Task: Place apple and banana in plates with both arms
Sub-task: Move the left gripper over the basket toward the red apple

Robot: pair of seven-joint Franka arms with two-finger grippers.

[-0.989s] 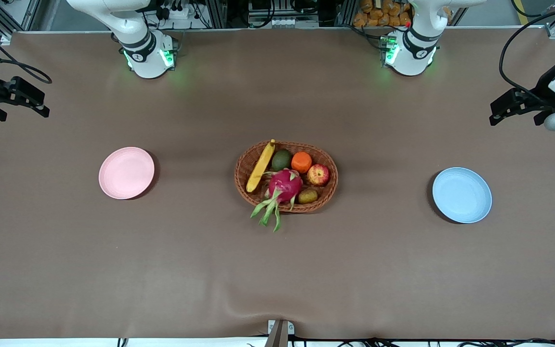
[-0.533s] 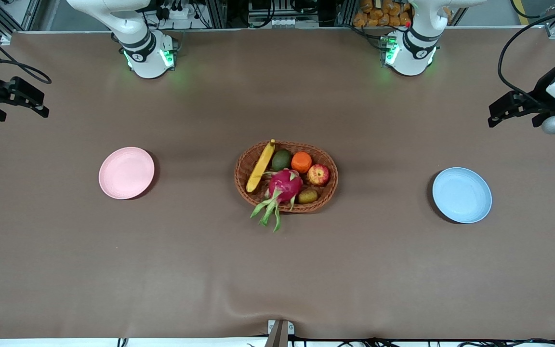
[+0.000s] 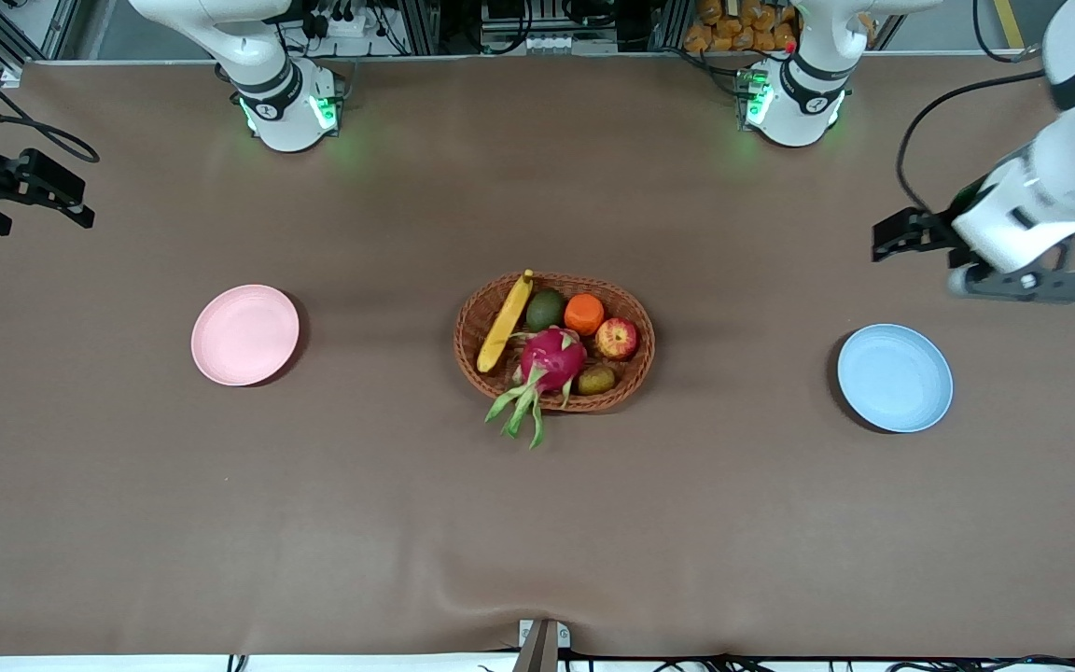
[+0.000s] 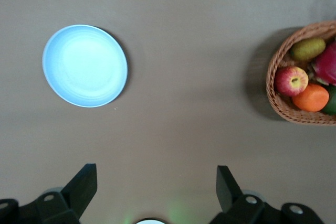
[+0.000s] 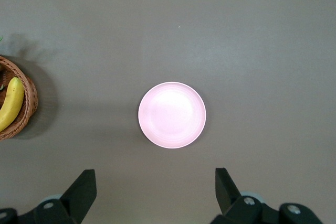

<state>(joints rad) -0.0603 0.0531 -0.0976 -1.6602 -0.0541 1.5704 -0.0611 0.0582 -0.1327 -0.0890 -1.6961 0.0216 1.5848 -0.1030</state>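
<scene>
The apple (image 3: 617, 338) and the banana (image 3: 506, 322) lie in a brown woven basket (image 3: 648, 350) at mid-table. The pink plate (image 3: 244, 334) is toward the right arm's end and the blue plate (image 3: 894, 377) toward the left arm's end; both are empty. My left gripper (image 3: 881, 243) hangs open and empty over bare table beside the blue plate. Its wrist view shows its open gripper (image 4: 156, 182), the blue plate (image 4: 85, 65) and the apple (image 4: 291, 81). My right gripper (image 3: 88, 201) waits open over the table's end. Its wrist view shows its open gripper (image 5: 155, 182), the pink plate (image 5: 172, 114) and the banana (image 5: 10, 103).
The basket also holds an orange fruit (image 3: 584, 314), a green avocado (image 3: 545, 309), a magenta dragon fruit (image 3: 551, 359) whose leaves hang over the rim, and a small brown fruit (image 3: 596, 380). Brown cloth covers the table.
My left arm has swung in from the table's end toward the middle, and its gripper now hangs beside the blue plate. The right arm, fruit and plates have not moved.
</scene>
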